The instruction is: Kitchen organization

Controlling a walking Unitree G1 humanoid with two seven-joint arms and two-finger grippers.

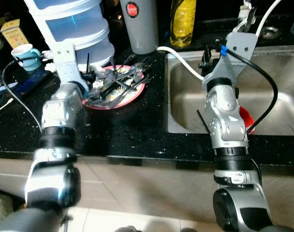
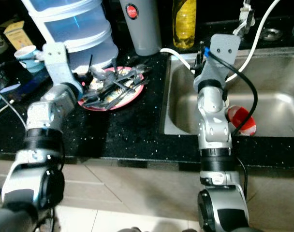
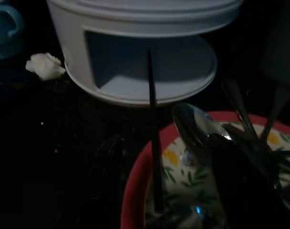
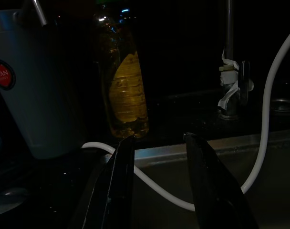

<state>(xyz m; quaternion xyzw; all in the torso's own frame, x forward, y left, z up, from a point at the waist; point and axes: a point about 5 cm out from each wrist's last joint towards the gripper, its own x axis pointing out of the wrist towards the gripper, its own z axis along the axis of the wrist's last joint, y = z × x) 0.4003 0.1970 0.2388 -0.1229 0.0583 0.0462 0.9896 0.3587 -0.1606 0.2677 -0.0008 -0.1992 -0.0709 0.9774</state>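
A red-rimmed floral plate [image 1: 135, 93] heaped with metal cutlery [image 1: 113, 79] sits on the black bench left of the sink. The left claw [image 3: 154, 143] hovers just beside its left rim; whether it is open is unclear. The right claw [image 4: 157, 181], open and empty, hangs over the steel sink [image 1: 282, 106]. Best to pinch one handle at a time.

Red-rimmed floral plate [image 1: 137, 93] on the black counter [image 1: 132, 130], heaped with jumbled spoons and cutlery [image 1: 113, 82].

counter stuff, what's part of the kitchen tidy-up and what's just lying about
Job:
plate piled with cutlery
left gripper at the plate
tiered white organizer

Lying about:
yellow bottle
grey container
blue cup
red item in sink
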